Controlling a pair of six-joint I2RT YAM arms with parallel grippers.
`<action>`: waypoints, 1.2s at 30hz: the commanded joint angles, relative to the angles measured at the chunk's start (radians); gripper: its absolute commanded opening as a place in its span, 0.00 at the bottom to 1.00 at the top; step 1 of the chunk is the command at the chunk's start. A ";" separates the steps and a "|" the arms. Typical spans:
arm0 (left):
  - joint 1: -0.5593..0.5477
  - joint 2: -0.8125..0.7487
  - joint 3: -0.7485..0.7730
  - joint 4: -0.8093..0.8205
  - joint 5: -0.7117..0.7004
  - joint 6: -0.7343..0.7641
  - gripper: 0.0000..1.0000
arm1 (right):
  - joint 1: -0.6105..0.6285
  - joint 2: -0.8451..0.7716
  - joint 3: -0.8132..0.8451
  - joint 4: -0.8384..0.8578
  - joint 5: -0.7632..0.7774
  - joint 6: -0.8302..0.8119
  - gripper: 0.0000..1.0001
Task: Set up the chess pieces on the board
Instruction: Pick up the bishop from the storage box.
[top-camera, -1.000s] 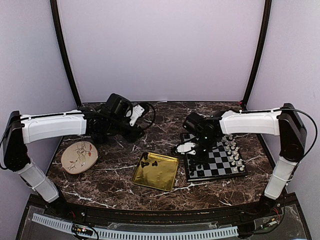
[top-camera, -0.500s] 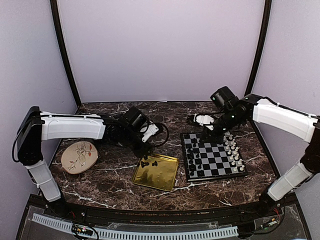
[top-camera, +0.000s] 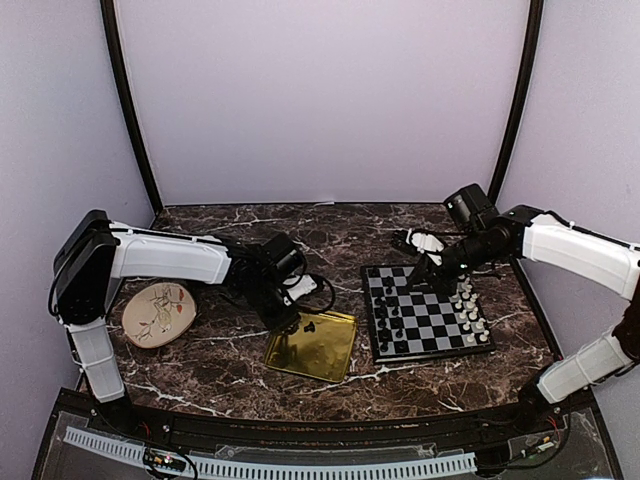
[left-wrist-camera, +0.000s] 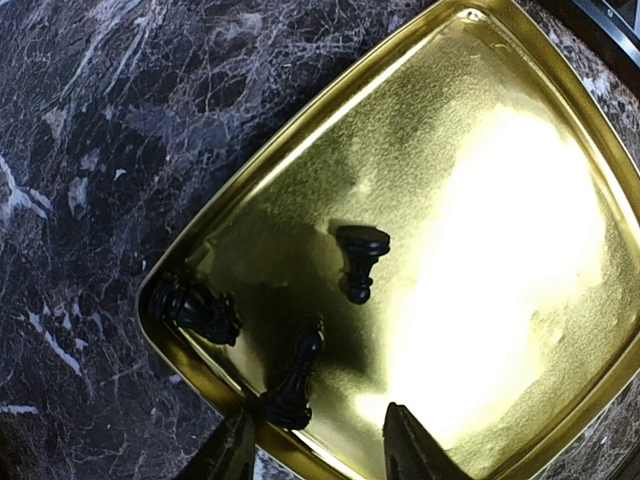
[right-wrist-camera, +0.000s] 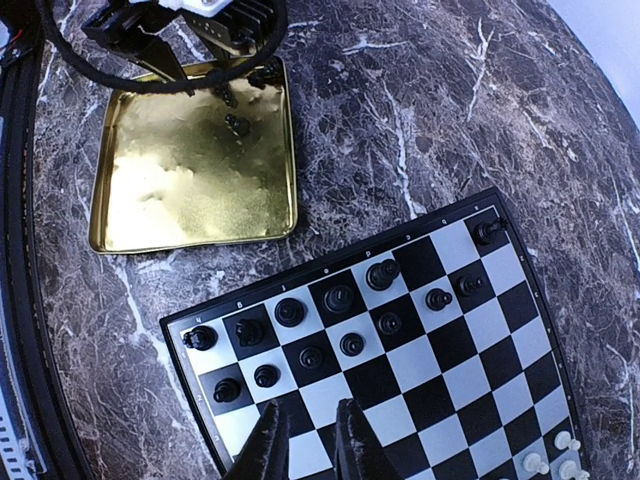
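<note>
Chess pieces (right-wrist-camera: 339, 297) sit in two places. Thirteen black ones stand on the board (right-wrist-camera: 420, 380), in two uneven rows along the side nearest the gold tray (left-wrist-camera: 520, 250). Three more black ones are in that tray, bunched toward one corner: one lies on its side against the rim, and the other two are close by on the tray floor. White pieces line the board's opposite side. Only three show in the corner of the right wrist view, but from above many more can be made out. The board lies on the marble table (top-camera: 330, 240) just right of the tray, apart from it. One round floral plate (top-camera: 158, 312) sits well to the left. The left gripper (left-wrist-camera: 320, 455) hovers over the tray's crowded corner with its fingers spread and gripping nothing; the base of the nearest piece lies just ahead of the gap between them. The right gripper (right-wrist-camera: 308, 445) hangs above the board with its fingers drawn close, leaving a narrow empty slit.
</note>
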 joint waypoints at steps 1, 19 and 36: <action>0.001 0.010 0.023 -0.053 -0.015 0.015 0.47 | -0.010 0.001 0.007 0.040 -0.050 0.016 0.18; 0.001 0.072 0.053 -0.057 -0.060 0.054 0.36 | -0.009 0.026 0.003 0.036 -0.064 0.011 0.19; -0.031 0.128 0.064 -0.111 -0.138 0.057 0.29 | -0.009 0.029 -0.002 0.035 -0.064 0.009 0.18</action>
